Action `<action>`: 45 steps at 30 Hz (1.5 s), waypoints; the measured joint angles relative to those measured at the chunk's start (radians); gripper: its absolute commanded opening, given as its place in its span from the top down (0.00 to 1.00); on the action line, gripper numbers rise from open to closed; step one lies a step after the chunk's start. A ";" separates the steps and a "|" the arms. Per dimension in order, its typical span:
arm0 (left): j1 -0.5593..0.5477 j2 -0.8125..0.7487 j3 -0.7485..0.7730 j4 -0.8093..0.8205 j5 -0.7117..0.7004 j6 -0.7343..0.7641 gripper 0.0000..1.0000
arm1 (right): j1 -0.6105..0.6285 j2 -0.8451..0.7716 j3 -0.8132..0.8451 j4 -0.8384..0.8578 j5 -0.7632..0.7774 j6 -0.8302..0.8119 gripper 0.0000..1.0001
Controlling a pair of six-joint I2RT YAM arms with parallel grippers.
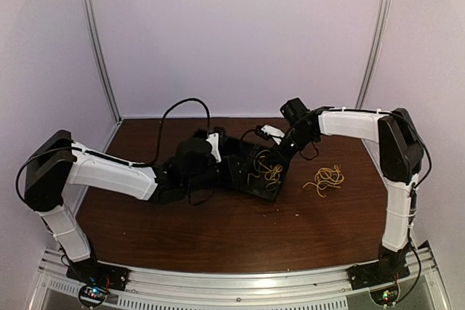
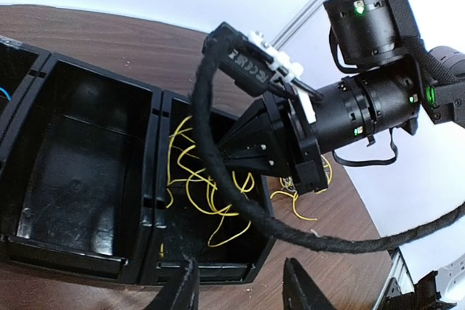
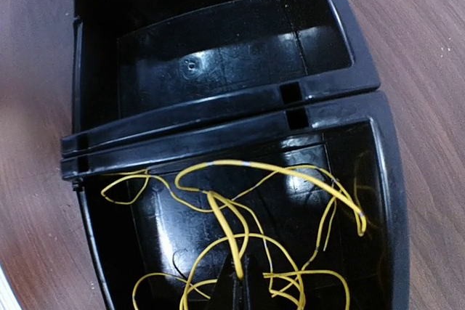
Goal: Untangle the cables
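Loose yellow cables (image 3: 240, 215) lie in the end compartment of a black divided tray (image 3: 218, 110). My right gripper (image 3: 243, 281) is down inside this compartment, shut on one yellow strand that rises between its tips. In the top view it is over the tray's right end (image 1: 270, 172). My left gripper (image 2: 240, 292) is open and empty, hovering at the tray's near rim (image 2: 211, 270); in the top view it is at the tray's left part (image 1: 221, 152). A second yellow bundle (image 1: 327, 178) lies on the table right of the tray. A bit of blue cable (image 2: 3, 92) shows at the far-left compartment.
The tray's middle compartment (image 2: 80, 157) holds nothing. A thick black arm cable (image 2: 218, 172) hangs across the left wrist view, over the yellow cables. The right arm's wrist (image 2: 363, 107) reaches in from the right. The brown table (image 1: 218, 230) has white walls behind.
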 measured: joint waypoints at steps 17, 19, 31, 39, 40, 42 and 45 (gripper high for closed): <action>0.000 -0.192 -0.079 -0.099 -0.175 0.065 0.49 | 0.054 0.043 0.081 -0.121 0.142 -0.051 0.75; 0.000 -0.202 -0.079 -0.116 -0.190 0.079 0.49 | 0.054 -0.005 0.066 -0.133 0.158 -0.060 0.71; 0.000 -0.212 -0.069 -0.192 -0.214 0.174 0.48 | 0.011 -0.335 -0.040 -0.191 0.188 -0.073 0.70; 0.000 -0.212 -0.067 -0.174 -0.149 0.245 0.48 | -0.105 -0.461 -0.293 -0.183 0.209 -0.193 0.76; 0.000 -0.212 -0.067 -0.175 -0.143 0.250 0.48 | -0.113 -0.461 -0.315 -0.183 0.210 -0.213 0.75; 0.000 -0.212 -0.067 -0.175 -0.134 0.257 0.48 | -0.127 -0.459 -0.367 -0.180 0.211 -0.259 0.73; 0.000 -0.212 -0.067 -0.176 -0.125 0.260 0.48 | -0.132 -0.446 -0.400 -0.168 0.222 -0.311 0.71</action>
